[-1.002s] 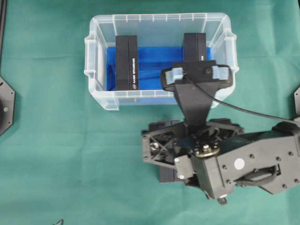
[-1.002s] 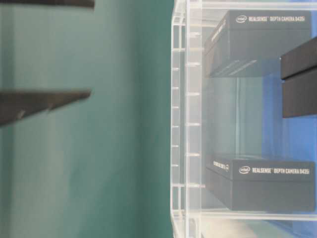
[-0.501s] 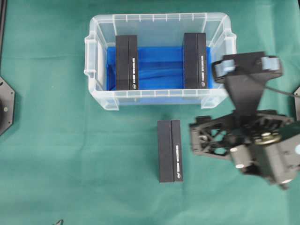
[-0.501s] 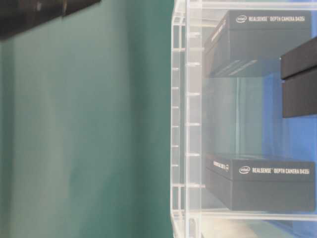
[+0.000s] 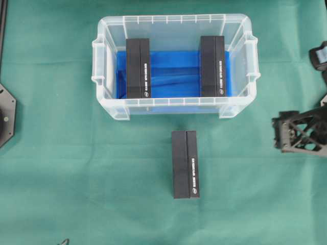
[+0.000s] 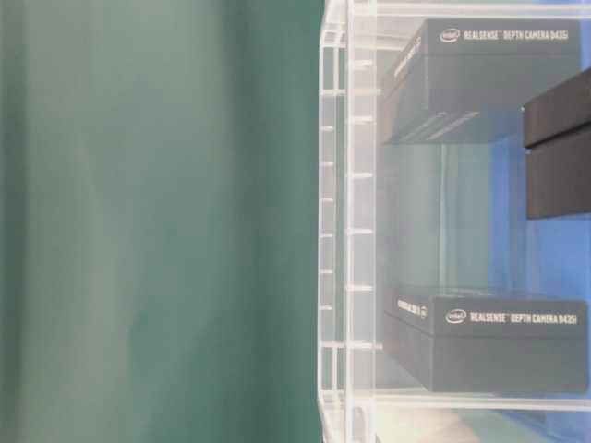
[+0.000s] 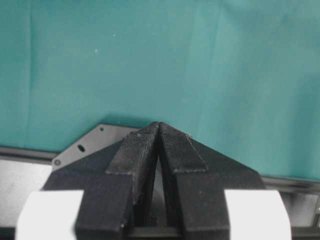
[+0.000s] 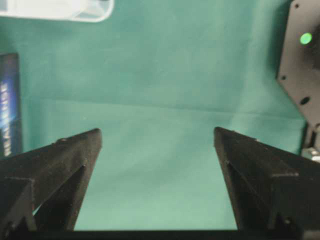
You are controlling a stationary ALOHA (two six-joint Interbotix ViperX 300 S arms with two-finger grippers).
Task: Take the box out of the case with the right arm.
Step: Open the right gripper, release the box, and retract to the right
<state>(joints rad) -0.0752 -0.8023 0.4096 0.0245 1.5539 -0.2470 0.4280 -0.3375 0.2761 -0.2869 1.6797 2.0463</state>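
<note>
The clear case with a blue bottom stands at the back middle and holds two black boxes, one on the left and one on the right. A third black box lies on the green cloth in front of the case, free of any gripper. My right gripper is at the right edge, well apart from that box. In the right wrist view it is open and empty over bare cloth, with the box's edge at far left. My left gripper is shut and empty.
The table-level view shows the case wall and the boxes inside it. A black mounting plate sits at the left edge. Another black base plate with a green light is on the right in the right wrist view.
My right arm has swung from above the box on the cloth out to the right edge. The box stays on the cloth in front of the case.
</note>
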